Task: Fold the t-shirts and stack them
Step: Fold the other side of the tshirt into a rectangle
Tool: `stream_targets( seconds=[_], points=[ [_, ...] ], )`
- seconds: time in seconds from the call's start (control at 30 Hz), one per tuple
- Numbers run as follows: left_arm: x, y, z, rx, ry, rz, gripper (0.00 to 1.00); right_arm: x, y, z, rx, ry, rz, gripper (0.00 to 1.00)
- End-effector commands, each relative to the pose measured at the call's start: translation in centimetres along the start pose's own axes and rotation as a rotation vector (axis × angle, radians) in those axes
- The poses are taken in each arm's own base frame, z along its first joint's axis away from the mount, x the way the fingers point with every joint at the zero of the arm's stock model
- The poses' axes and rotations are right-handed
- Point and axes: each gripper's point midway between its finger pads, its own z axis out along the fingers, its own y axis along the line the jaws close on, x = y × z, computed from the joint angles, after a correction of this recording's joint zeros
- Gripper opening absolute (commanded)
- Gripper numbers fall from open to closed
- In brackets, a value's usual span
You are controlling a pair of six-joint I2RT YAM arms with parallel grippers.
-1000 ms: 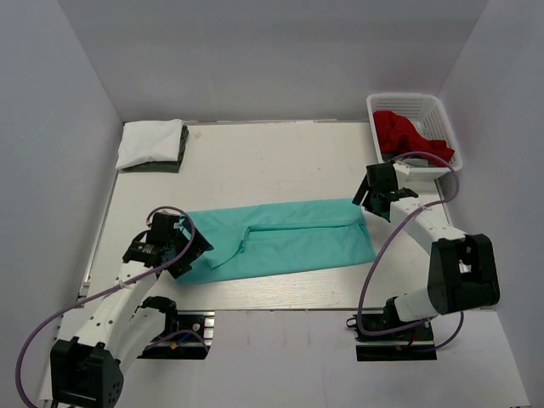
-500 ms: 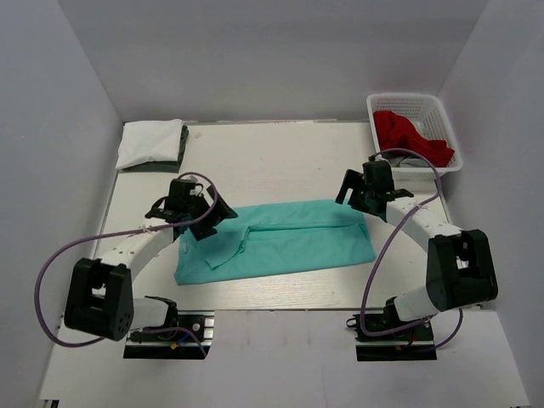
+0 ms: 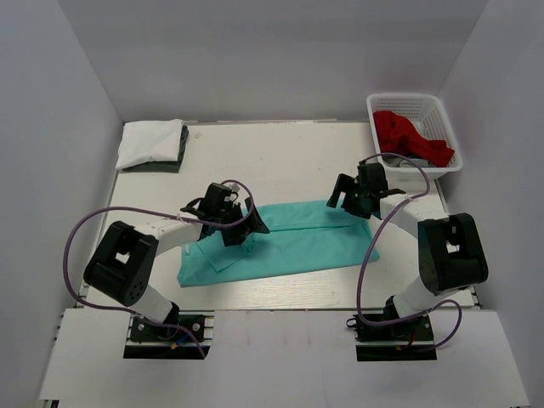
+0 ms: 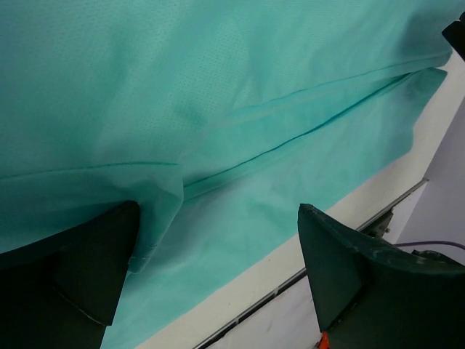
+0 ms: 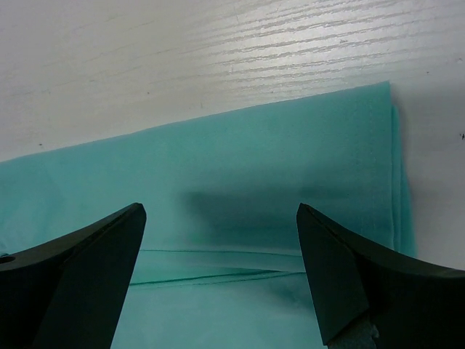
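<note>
Ok so the teal-green t-shirt [image 3: 310, 242] is lying across the near-middle of the worktop [image 3: 280, 157]. It's already folded lengthwise into a long band, with a seam line running along it. Both arms are reaching in over it, one toward each end.

The left tool [image 4: 218, 211] is sitting low over the left part of the band, jaws gaping wide with nothing between them. In the left wrist view one finger [image 4: 87, 269] is looking like it's right against a loose flap of the cloth. I honestly can't tell if it's pressing on it or just hanging above it.

The right tool [image 5: 220, 209] is hovering over the far right corner of the same shirt, also spread wide and gripping nothing. In the right wrist view the shirt's far edge and its right-hand fold are showing between the fingers, with bare worktop running beyond them.

As for the others, the white t-shirt [image 3: 150, 142] is sitting folded at the far left corner of the worktop. It's resting on top of the dark grey t-shirt [image 3: 182, 149], which is only peeking out along the right and near edges. The red t-shirt [image 3: 410, 138] is lying bunched up inside the white basket [image 3: 444, 119] at the far right corner.
</note>
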Motion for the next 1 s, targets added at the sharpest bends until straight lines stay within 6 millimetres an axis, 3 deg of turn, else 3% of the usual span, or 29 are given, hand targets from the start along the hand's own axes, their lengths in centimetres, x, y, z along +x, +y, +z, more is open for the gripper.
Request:
stream_targets(
  seconds=[0.0, 0.17, 0.27, 0.47, 0.57, 0.7, 0.73, 0.87, 0.93, 0.97],
  points=[
    [-0.6, -1.0, 0.6, -0.013, -0.022, 0.047, 1.0, 0.2, 0.2, 0.5, -0.019, 0.004, 0.001, 0.9],
    [0.9, 1.6, 1.2, -0.14, 0.028, 0.043, 1.0, 0.0, -0.4, 0.5, 0.007, 0.003, 0.004, 0.9],
    [-0.1, 2.0, -0.3, -0.222, -0.038, 0.064, 1.0, 0.2, -0.4, 0.6, 0.013, 0.006, -0.002, 0.9],
    [-2.6, -2.9, -5.5, -0.101, -0.199, 0.155, 1.0, -0.3, -0.3, 0.2, 0.016, -0.009, -0.001, 0.9],
    [-3.2, -2.7, -7.6, -0.131, -0.267, 0.157, 1.0, -0.6, -0.5, 0.0, 0.025, -0.03, -0.001, 0.9],
    [-2.0, 0.3, -8.6, -0.266, -0.257, 0.064, 1.0, -0.6, -0.4, 0.0, 0.022, -0.035, -0.011, 0.9],
    [-1.4, 2.0, -8.7, -0.323, -0.243, 0.036, 1.0, -0.3, -0.4, 0.2, 0.02, -0.023, -0.008, 0.9],
    [1.4, 6.6, -7.9, -0.441, -0.204, -0.099, 1.0, -0.1, 0.0, 0.7, -0.019, -0.039, -0.015, 0.9],
    [1.1, 7.2, -7.2, -0.436, -0.246, -0.126, 1.0, -0.6, 0.2, 1.1, -0.029, -0.063, -0.014, 0.9],
    [1.7, 8.4, -6.5, -0.452, -0.246, -0.143, 1.0, -0.3, 0.1, 1.3, -0.027, -0.055, -0.012, 0.9]
  ],
)
